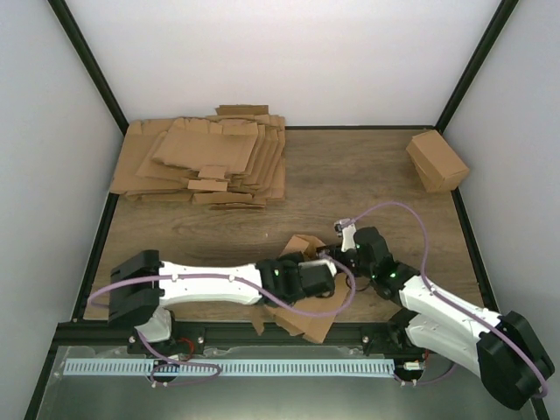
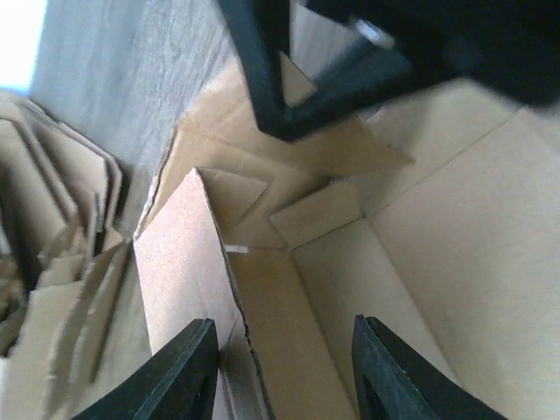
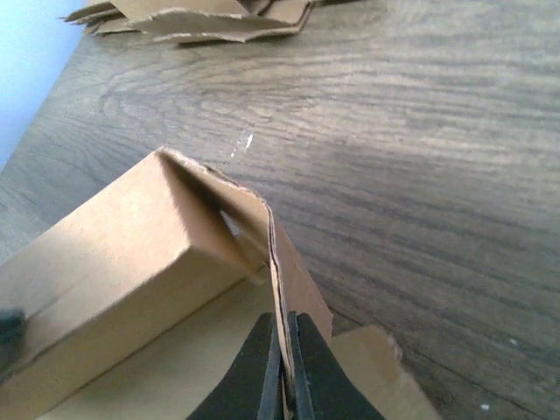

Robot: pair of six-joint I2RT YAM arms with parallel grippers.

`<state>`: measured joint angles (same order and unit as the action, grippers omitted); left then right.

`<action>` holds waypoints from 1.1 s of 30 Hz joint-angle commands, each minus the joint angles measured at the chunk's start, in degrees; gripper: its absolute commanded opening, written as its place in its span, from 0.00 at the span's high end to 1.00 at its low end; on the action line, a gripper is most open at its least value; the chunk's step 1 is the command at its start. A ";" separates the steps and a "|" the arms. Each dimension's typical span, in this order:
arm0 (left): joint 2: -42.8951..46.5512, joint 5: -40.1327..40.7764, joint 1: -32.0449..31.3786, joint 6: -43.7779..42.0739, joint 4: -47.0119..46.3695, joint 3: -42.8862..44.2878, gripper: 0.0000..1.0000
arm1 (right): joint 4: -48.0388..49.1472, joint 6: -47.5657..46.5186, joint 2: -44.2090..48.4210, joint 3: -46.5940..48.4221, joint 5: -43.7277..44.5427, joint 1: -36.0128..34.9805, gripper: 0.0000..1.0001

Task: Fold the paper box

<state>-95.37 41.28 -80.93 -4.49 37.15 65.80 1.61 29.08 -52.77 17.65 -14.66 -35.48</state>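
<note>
The paper box [image 1: 306, 325] lies partly folded near the table's front edge, between the two arms. My left gripper [image 2: 282, 324] is open. One finger is outside an upright brown side wall [image 2: 179, 262] and the other is inside the box [image 2: 420, 262], so the wall's edge stands between them unpinched. My right gripper [image 3: 284, 322] is shut on the thin edge of a raised flap of the box [image 3: 114, 262]. From above, the left gripper [image 1: 325, 278] and right gripper [image 1: 338, 255] meet over the box, which they mostly hide.
A thick pile of flat brown sheets [image 1: 206, 162] lies at the back left, also seen as the pile [image 2: 52, 262] and the pile [image 3: 201, 17]. A closed brown cardboard cuboid [image 1: 436, 160] stands at the back right. Black frame posts and white walls bound the wooden table [image 1: 350, 175].
</note>
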 commanded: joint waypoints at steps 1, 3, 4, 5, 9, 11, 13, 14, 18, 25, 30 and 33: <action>3.61 -20.19 6.78 6.62 2.22 5.09 0.53 | 6.71 -5.75 2.04 -0.82 0.60 -0.73 0.99; 5.21 -29.11 11.12 8.61 2.34 5.80 0.46 | 8.92 -7.67 2.50 -1.55 0.68 -0.73 0.99; 5.90 -34.43 13.77 9.54 2.02 5.88 0.43 | 9.84 -8.72 2.62 -1.89 0.89 -0.73 0.99; 6.66 -38.94 16.29 10.50 1.56 5.50 0.38 | 10.89 -9.65 2.73 -2.25 1.09 -0.73 0.99; 8.74 -55.39 25.52 14.90 -1.52 3.39 0.31 | 14.57 -12.62 2.32 -3.59 1.57 -0.73 0.99; 9.80 -62.87 29.22 16.89 -4.26 2.03 0.30 | 15.65 -13.15 1.69 -3.84 1.54 -0.73 0.99; 11.13 -67.13 31.48 18.58 -5.89 1.50 0.27 | 16.25 -13.39 0.95 -3.89 1.60 -0.74 0.99; 11.86 -68.51 32.54 19.24 -6.55 1.71 0.26 | 16.50 -13.55 0.63 -3.78 1.61 -0.77 0.99; 15.33 -72.58 38.04 22.03 -7.83 1.81 0.21 | 17.38 -14.18 -1.00 -3.26 2.16 -0.75 0.99; 15.17 -71.81 49.05 19.22 -3.56 -0.30 0.21 | 19.16 -15.99 -2.71 -2.98 1.60 -0.75 0.99; 12.36 -75.49 50.52 15.34 -3.16 -3.10 0.31 | 19.49 -16.52 -4.17 -2.27 1.66 -0.77 0.99; 10.72 -77.29 50.28 14.29 -3.06 -4.90 0.35 | 19.73 -16.93 -5.46 -1.12 1.56 -0.68 0.99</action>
<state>-82.87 -31.44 -30.39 12.93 33.10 63.02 19.03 13.69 -57.06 13.85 -13.41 -35.51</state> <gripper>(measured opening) 0.667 0.025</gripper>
